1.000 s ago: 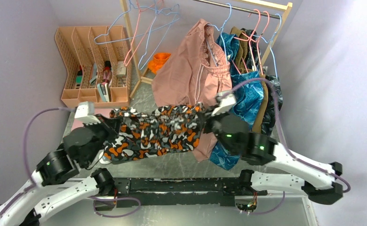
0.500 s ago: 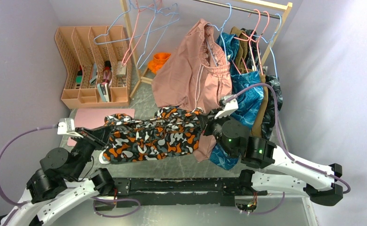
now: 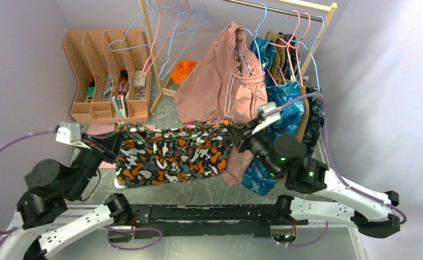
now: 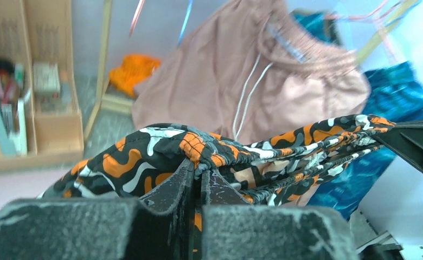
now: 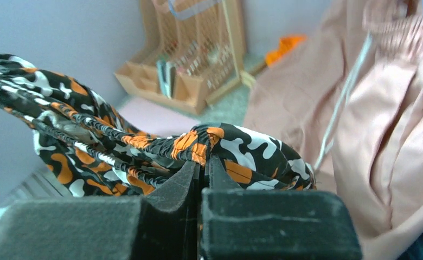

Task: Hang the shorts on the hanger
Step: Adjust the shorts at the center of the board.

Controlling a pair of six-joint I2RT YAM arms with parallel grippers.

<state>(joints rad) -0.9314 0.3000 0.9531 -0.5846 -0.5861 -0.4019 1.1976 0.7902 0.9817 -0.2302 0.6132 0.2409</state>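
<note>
The shorts (image 3: 171, 154), loose fabric in an orange, black, white and grey blotch print, hang in the air above the grey speckled worktop (image 3: 198, 187), stretched wide between the two arms. Their elastic waistband runs along the top as a nearly level, taut line, and the legs drop freely below it.

The left gripper (image 3: 120, 130) is closed on the left end of the waistband. In the left wrist view its black fingers (image 4: 168, 187) pinch a bunched fold of the printed cloth, with no gap between them. The right gripper (image 3: 235, 131) is closed on the right end of the waistband, and the right wrist view shows the gathered band clamped between its fingers (image 5: 179, 181) in the same way.

Behind the shorts' right end hangs a plain dusty-pink garment (image 3: 215, 86), whose lower edge overlaps them in the overhead view; whether the two touch I cannot tell. Just right of it hangs a blue leaf-print garment (image 3: 285, 108).

The hanger (image 3: 127, 32), a thin light-blue wire one with a curved hook, hangs among pink hangers at the left end of the wooden clothes rack (image 3: 144, 32), well apart from the shorts. An orange-pink slotted desk organiser (image 3: 84, 54) stands beside that end.
</note>
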